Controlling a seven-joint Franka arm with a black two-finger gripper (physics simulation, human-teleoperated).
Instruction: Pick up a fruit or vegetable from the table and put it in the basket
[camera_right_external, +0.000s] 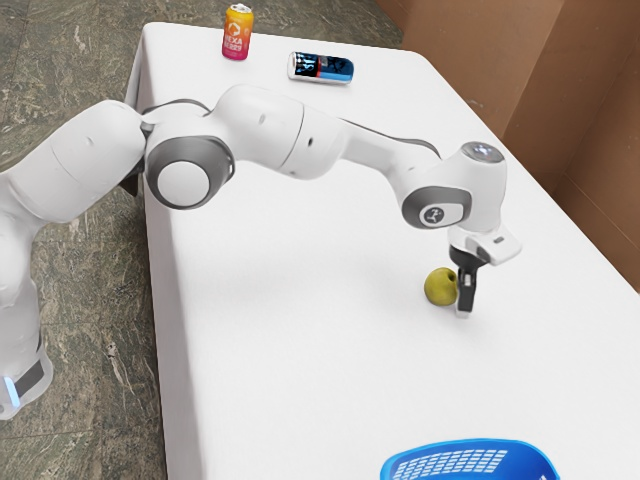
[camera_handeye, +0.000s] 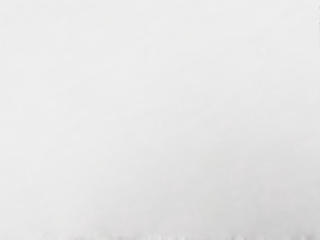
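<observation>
One green fruit (camera_right_external: 438, 287), one blue basket (camera_right_external: 450, 462), two drink cans (camera_right_external: 237, 34), one white table (camera_right_external: 300, 380), one robot arm (camera_right_external: 265, 120)

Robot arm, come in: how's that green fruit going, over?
Pincer low at green fruit, grip unclear. Fruit outside blue basket. Upright can, lying can: both well away.
</observation>
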